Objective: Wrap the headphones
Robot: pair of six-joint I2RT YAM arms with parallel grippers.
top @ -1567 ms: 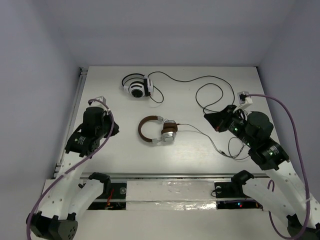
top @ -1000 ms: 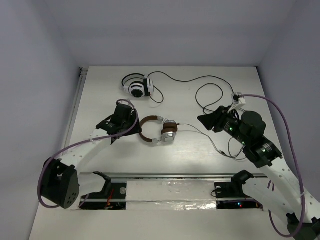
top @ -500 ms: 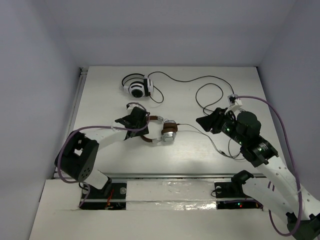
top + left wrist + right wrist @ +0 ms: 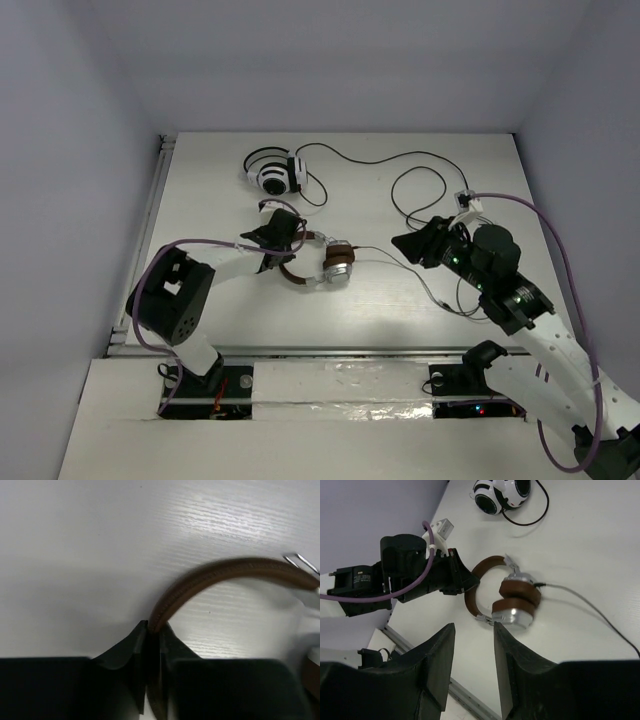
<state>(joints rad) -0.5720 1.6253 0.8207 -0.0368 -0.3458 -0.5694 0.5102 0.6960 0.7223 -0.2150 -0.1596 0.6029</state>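
The brown headphones (image 4: 338, 266) lie at the table's middle, ear cups stacked, the headband (image 4: 292, 274) arching left. Their thin dark cable (image 4: 400, 263) runs right towards my right arm. My left gripper (image 4: 283, 238) is shut on the headband; in the left wrist view the brown band (image 4: 215, 575) runs down between the closed fingertips of the gripper (image 4: 154, 627). My right gripper (image 4: 404, 243) is open and empty, hovering right of the ear cups. In the right wrist view the gripper (image 4: 474, 629) is above the table, with the ear cups (image 4: 517, 602) and cable (image 4: 585, 611) beyond it.
White-and-black headphones (image 4: 272, 175) lie at the back left, also in the right wrist view (image 4: 500, 492). Their black cable (image 4: 420, 160) loops across the back right. A metal rail (image 4: 300, 350) runs along the near edge. Walls enclose three sides.
My left arm swung in from the table's left to the brown headband and closed on it. My right gripper moved a little left towards the ear cups.
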